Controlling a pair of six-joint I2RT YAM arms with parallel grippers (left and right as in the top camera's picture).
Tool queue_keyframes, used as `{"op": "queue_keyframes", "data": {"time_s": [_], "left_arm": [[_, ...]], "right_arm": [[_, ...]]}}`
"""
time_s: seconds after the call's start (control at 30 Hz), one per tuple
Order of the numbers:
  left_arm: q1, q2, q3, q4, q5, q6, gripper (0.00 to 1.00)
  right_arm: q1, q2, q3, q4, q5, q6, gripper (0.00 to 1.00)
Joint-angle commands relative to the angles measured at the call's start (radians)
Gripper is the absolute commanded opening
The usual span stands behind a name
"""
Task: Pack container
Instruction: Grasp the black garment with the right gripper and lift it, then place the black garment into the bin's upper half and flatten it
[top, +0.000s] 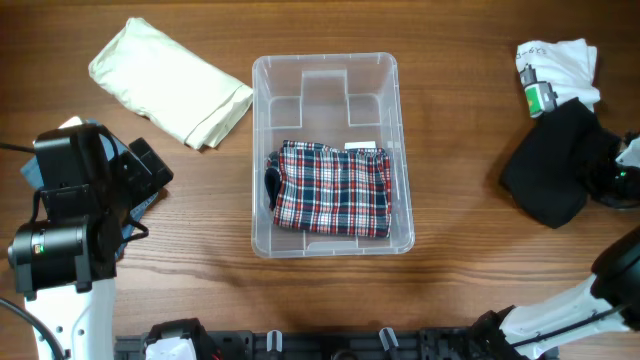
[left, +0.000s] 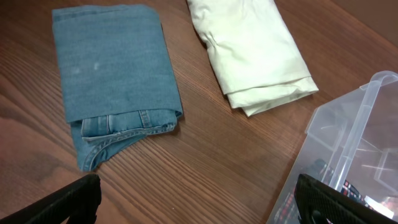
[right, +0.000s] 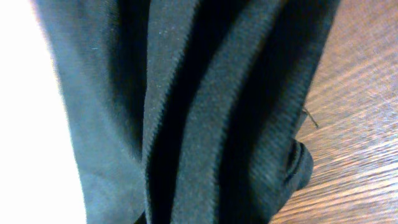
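The clear plastic container (top: 262, 150) stands at the table's middle with a folded red plaid garment (top: 335, 187) in its near half. Its corner shows in the left wrist view (left: 373, 93). My left gripper (top: 150, 172) is open and empty (left: 199, 205), over bare wood between folded blue jeans (left: 115, 74) and the container. A folded pale yellow garment (top: 170, 82) lies at the far left (left: 255, 56). My right gripper (top: 612, 178) is at the right edge, shut on a bunched black garment (top: 550, 165) that fills the right wrist view (right: 186, 112) and hides the fingers.
A white garment with a green tag (top: 555, 70) lies at the far right, just behind the black one. The jeans are mostly hidden under my left arm in the overhead view. A black rail (top: 330, 345) runs along the table's near edge.
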Motion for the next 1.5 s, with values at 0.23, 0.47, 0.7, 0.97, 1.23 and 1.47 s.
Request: {"op": "queue_keyframes", "data": {"time_s": [0.23, 0.47, 0.7, 0.97, 1.23, 1.47], "left_arm": [[0.006, -0.002, 0.017, 0.003, 0.005, -0.013, 1.00], [0.006, -0.002, 0.017, 0.002, 0.005, -0.013, 1.00], [0.006, -0.002, 0.017, 0.000, 0.005, -0.013, 1.00], [0.006, -0.002, 0.017, -0.016, 0.005, -0.013, 1.00], [0.006, -0.002, 0.017, -0.016, 0.005, -0.013, 1.00], [0.006, -0.002, 0.017, -0.008, 0.005, -0.013, 1.00]], "right_arm": [[0.600, -0.668, 0.016, -0.021, 0.266, -0.098, 0.04], [1.114, -0.666, 0.016, 0.126, 0.920, -0.163, 0.04], [1.375, -0.457, 0.016, 0.317, 1.048, -0.484, 0.04], [1.513, -0.278, 0.016, 0.623, 1.199, -0.963, 0.04], [1.546, -0.202, 0.013, 0.441, 0.945, -0.897, 0.43], [1.783, -0.226, 0.013, 0.178, 1.027, -0.732, 1.00]]}}
